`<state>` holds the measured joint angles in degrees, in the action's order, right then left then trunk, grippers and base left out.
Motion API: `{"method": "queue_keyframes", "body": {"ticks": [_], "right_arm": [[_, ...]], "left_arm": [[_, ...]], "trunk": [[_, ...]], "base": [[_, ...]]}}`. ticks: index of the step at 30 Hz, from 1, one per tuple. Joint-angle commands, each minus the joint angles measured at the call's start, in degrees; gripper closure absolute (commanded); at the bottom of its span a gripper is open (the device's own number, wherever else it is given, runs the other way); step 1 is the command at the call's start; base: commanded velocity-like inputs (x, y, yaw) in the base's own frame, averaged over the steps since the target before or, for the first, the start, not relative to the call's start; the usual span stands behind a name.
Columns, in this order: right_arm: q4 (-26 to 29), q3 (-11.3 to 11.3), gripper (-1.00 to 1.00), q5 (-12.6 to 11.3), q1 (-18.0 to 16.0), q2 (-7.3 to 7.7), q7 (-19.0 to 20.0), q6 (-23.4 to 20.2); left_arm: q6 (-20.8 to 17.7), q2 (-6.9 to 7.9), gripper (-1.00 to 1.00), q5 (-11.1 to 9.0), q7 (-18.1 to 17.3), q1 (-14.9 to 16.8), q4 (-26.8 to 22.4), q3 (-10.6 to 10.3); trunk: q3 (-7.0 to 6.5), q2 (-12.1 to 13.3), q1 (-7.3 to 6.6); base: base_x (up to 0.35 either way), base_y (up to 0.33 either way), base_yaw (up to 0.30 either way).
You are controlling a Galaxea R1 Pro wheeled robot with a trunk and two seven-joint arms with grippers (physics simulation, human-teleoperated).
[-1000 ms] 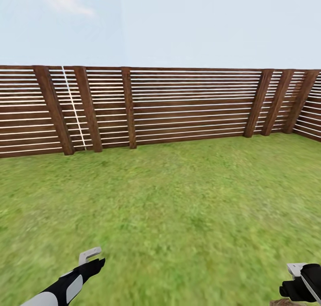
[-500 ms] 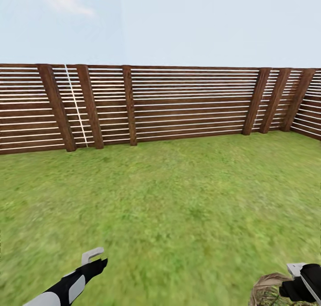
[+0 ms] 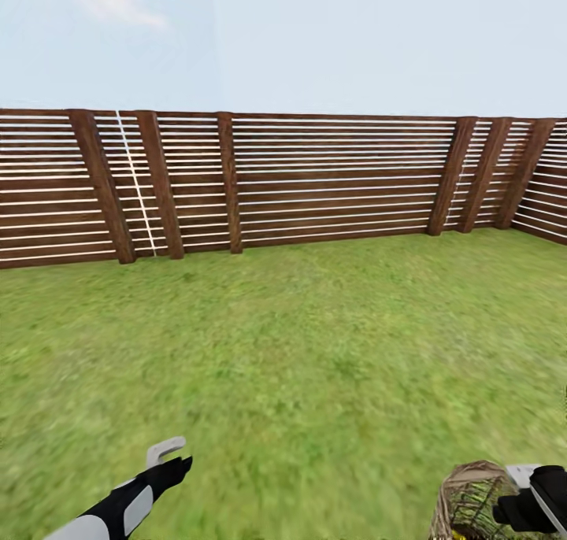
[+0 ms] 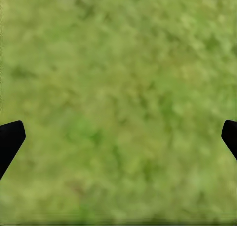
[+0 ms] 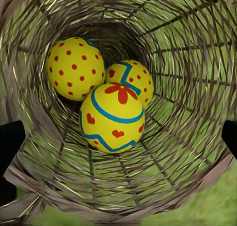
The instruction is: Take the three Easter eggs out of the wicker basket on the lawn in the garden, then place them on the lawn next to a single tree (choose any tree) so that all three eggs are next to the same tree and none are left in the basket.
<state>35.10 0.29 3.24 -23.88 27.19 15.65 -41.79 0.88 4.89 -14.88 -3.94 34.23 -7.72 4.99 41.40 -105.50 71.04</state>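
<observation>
Head view: looked out over the lawn, mottled green, bounded at the back by a brown slatted fence under pale sky. Showed the left gripper low over bare grass, a pale hooked part and the dark fingers side by side; too small there to judge the gap. Showed the wicker basket at the lower right corner, its woven wall just beside and partly behind the right gripper, whose finger spread could not be told from this angle.

Left wrist view: caught only the two dark fingertips at opposite edges, set wide apart, with nothing but blurred grass between and beyond them. Held nothing.

Right wrist view: peered straight down into the basket, open-weave sides ringing the space ahead of the fingers. Found the three Easter eggs clustered at the bottom, touching one another: a red-dotted egg, an egg with a blue zigzag band partly hidden behind, and nearest the fingers a larger-looking egg bearing a red flower, blue bands and red hearts. Placed the dark fingertips at the two edges, spread wide, in front of the woven wall on either side, gripping nothing, well short of the eggs. Glimpsed grass through the weave and past the rim.
</observation>
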Motion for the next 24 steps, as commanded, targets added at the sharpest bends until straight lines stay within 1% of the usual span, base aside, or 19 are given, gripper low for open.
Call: {"method": "queue_keyframes", "body": {"ticks": [1, 24], "right_arm": [[0.08, 0.13, -1.0, 0.36, -0.02, -0.04, 0.29, -0.22], [0.41, 0.14, -1.0, 0.36, -0.02, -0.12, 0.26, -0.13]], "left_arm": [[0.09, -0.03, -1.0, -0.15, -0.37, 0.03, 0.07, 0.46], [0.09, -0.14, -1.0, -0.15, -0.37, 0.04, 0.0, 0.46]], "trunk": [[0.24, -0.44, 0.2], [4.37, -9.67, 5.25]], "base": [[-0.077, 0.0, 0.0], [-0.006, 0.0, 0.0]]}}
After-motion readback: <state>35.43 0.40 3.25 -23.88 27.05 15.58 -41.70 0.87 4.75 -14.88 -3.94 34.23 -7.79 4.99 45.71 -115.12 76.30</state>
